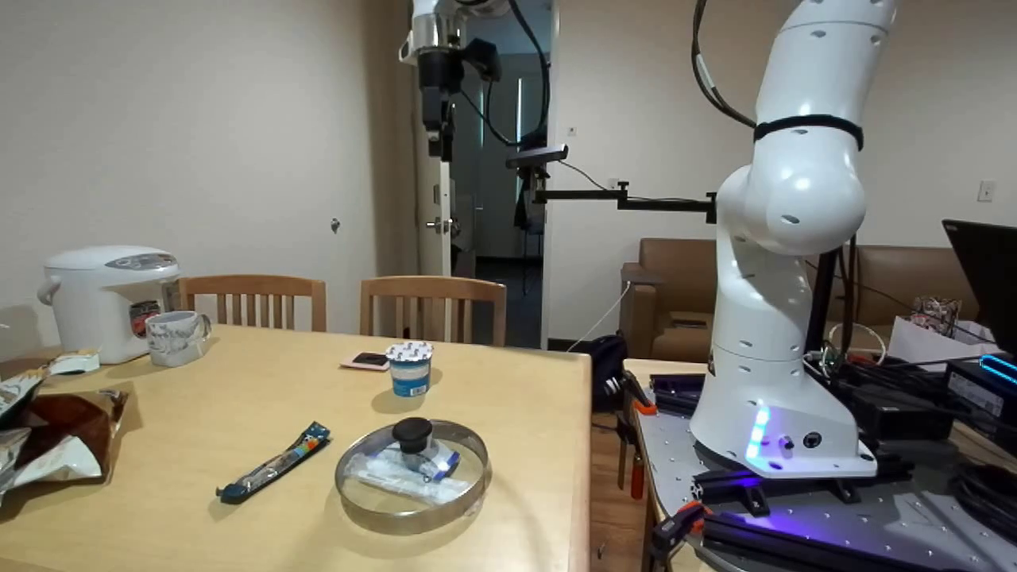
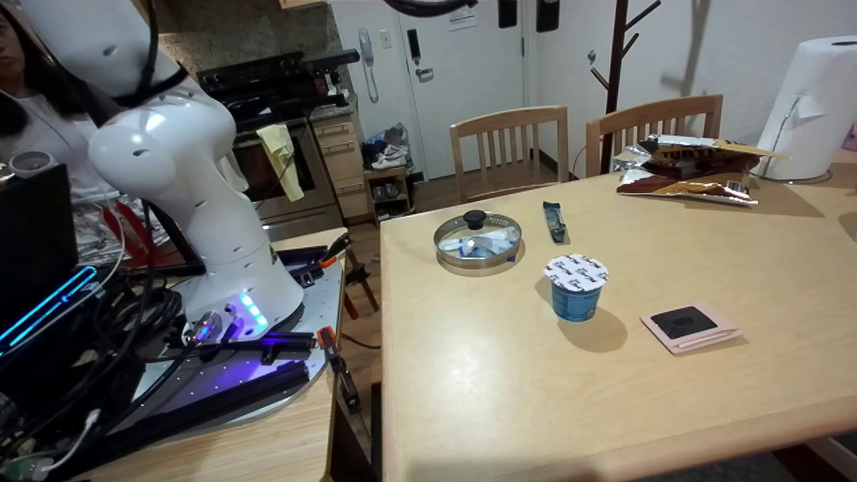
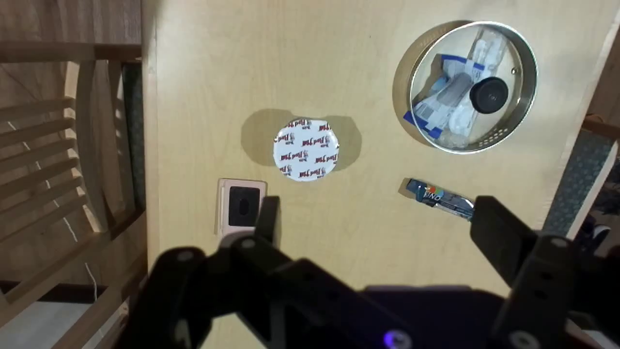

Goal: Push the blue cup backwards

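Approach phase, it seemed — blue cup [image 3: 306, 151] not yet touched. Wrist view, left to right: pink card holder [image 3: 243, 207], the cup upright on the desk [image 3: 213, 72], tool [image 3: 375, 218] with jaws wide apart, nothing between, then snack bar [image 3: 441, 198], glass lid [image 3: 487, 93]. Next move likely called for lowering the tool on the cup's far side from the robot base, then pushing toward the base. An exterior view had the white mug [image 1: 176, 338], then the tool well above the desk; in an exterior view the paper roll [image 2: 807, 110] showed — and just the tool's finger tips at the top edge.
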`<state>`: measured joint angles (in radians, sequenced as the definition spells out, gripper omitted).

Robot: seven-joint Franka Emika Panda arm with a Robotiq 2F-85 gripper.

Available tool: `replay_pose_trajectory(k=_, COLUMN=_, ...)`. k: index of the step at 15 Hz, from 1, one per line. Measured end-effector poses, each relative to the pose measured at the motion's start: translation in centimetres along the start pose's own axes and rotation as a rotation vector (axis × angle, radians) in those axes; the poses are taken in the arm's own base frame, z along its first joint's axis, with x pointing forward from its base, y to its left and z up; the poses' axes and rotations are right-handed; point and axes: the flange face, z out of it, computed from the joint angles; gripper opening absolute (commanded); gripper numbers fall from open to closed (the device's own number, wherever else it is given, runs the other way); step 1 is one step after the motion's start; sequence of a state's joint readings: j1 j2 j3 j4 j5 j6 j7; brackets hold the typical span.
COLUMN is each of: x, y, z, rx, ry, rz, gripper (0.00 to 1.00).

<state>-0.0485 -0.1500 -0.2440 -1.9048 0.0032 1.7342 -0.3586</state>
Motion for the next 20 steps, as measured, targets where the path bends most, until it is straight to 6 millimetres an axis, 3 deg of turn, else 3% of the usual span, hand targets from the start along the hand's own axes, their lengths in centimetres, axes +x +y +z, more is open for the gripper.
replay_pose_trajectory(k=4, x=4.1, y=0.0, z=2.0, rx=0.016, ry=-0.002, rz=-0.006, gripper=1.0)
replay_pose_trajectory(k=10, x=8.2, y=0.1, z=7.9, rx=0.011, ry=-0.067, rz=-0.017, gripper=1.0)
replay_pose_trajectory(k=16, x=10.3, y=1.4, z=14.2, rx=0.018, ry=-0.139, rz=-0.006, gripper=1.0)
replay_pose_trajectory(k=20, x=10.6, y=1.4, z=14.4, rx=0.018, ry=-0.14, rz=-0.007, gripper=1.0)
